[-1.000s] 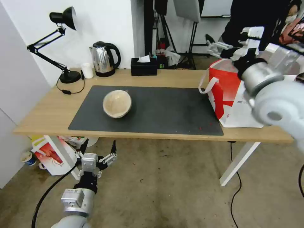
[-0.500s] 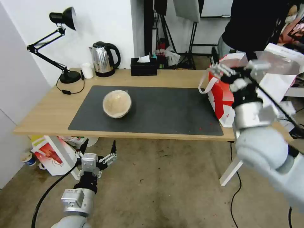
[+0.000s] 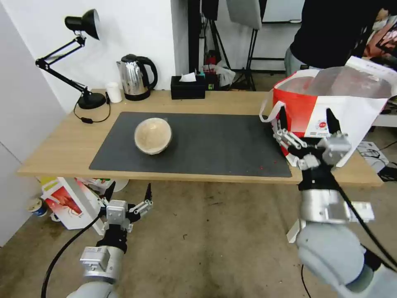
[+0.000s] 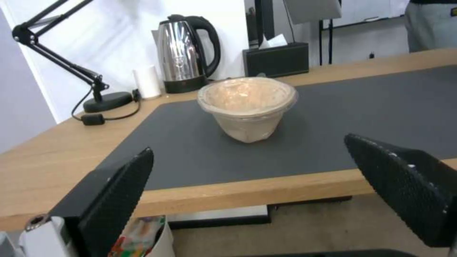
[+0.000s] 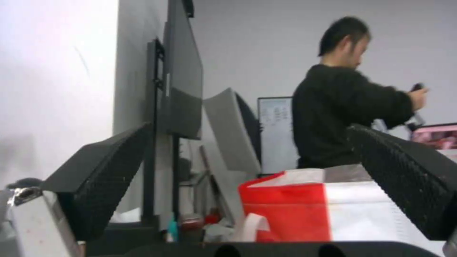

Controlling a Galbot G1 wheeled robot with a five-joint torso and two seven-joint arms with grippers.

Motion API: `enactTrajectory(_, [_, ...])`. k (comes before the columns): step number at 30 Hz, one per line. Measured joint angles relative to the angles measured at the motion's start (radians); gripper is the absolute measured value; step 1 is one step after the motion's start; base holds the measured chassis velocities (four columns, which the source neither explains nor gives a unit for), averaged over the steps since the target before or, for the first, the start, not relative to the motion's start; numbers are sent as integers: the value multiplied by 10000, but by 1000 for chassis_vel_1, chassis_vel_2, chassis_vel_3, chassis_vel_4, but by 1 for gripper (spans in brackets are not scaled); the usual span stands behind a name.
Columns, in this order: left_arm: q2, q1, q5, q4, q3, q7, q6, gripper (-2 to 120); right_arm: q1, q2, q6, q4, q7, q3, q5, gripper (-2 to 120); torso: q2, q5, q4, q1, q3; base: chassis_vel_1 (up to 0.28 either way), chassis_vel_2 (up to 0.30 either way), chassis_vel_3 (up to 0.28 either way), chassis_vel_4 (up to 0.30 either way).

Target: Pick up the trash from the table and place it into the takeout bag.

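Observation:
A tan paper-like bowl stands upright on the dark grey mat of the light-wood table, left of centre. The takeout bag, white with a red panel, stands open at the table's right end. My right gripper is open and empty, pointing up in front of the bag's near side, just off the table's front edge. In the right wrist view the bag sits between the spread fingers. My left gripper hangs open below the table's front edge; its wrist view shows the bowl ahead.
At the back of the table stand a black desk lamp, a steel kettle, a small white cup and a black tissue box. A smaller red-and-white bag sits on the floor under the left end. A person stands behind the takeout bag.
My right arm has come down from above the takeout bag to the table's front edge, gripper open and empty. The bowl and left arm have not moved.

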Motion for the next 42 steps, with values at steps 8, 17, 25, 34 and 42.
enactTrajectory(8, [0,0,0,0,0,0,0,100,-932,195,335,-272,629,-349,-920,100,0,1,-1,1,0,0,0,0,0])
enactTrajectory(17, [0,0,0,0,1,0,0,100,-1391,-39,239,-391,854,-396,-887,100,0,0,-1,1,1,0,0,0,0])
enactTrajectory(25, [0,0,0,0,1,0,0,100,-1712,-368,-165,-553,1131,-487,-316,100,0,1,1,2,1,0,0,0,0])
enactTrajectory(34, [0,0,0,0,1,0,0,100,-2082,-762,-470,-577,1227,-595,458,100,0,1,0,2,1,0,0,0,0])
enactTrajectory(42, [0,0,0,0,0,0,0,100,-2476,-1148,-630,-529,1218,-633,768,100,-1,0,0,2,1,0,0,0,0])
